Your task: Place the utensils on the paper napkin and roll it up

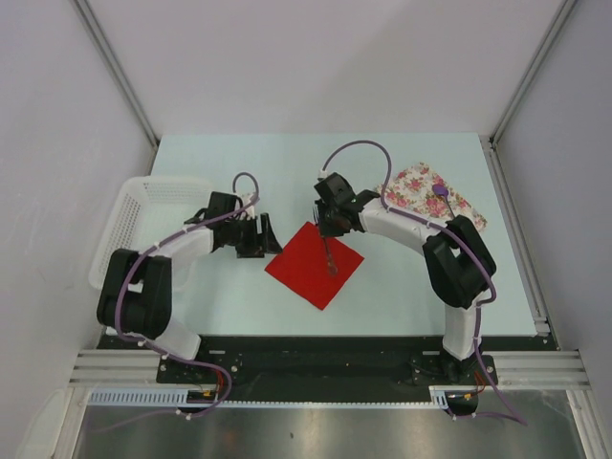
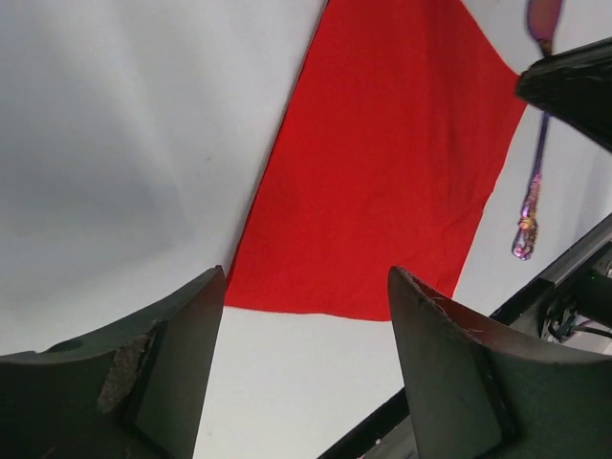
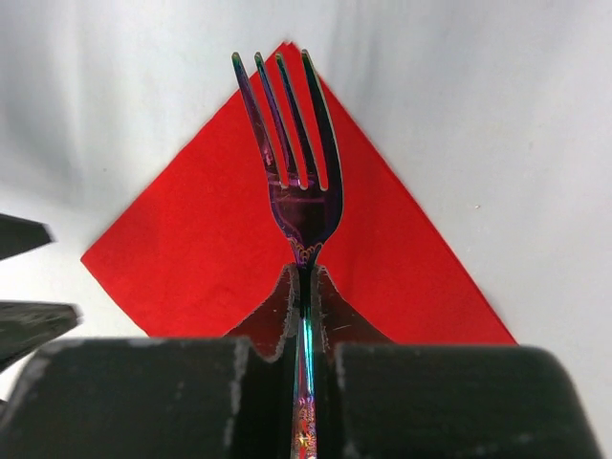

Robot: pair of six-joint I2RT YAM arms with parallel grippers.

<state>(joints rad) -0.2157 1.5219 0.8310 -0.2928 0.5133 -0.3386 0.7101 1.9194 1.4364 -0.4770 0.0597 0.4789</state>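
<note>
The red paper napkin [image 1: 314, 265] lies flat on the table as a diamond; it also shows in the left wrist view [image 2: 382, 163] and the right wrist view [image 3: 182, 253]. My right gripper [image 1: 330, 227] is shut on the neck of the pink-purple fork [image 3: 296, 163], pinched between the fingertips [image 3: 306, 277], tines over the napkin's far corner. The fork's handle [image 2: 533, 191] shows in the left wrist view. My left gripper [image 1: 258, 237] is open and empty just off the napkin's left edge [image 2: 306, 277]. The spoon [image 1: 442, 196] lies on the floral cloth.
A white floral cloth [image 1: 421, 182] lies at the back right. A white plastic basket [image 1: 129, 206] stands at the left table edge. The left gripper's fingers [image 3: 29, 320] show at the left of the right wrist view.
</note>
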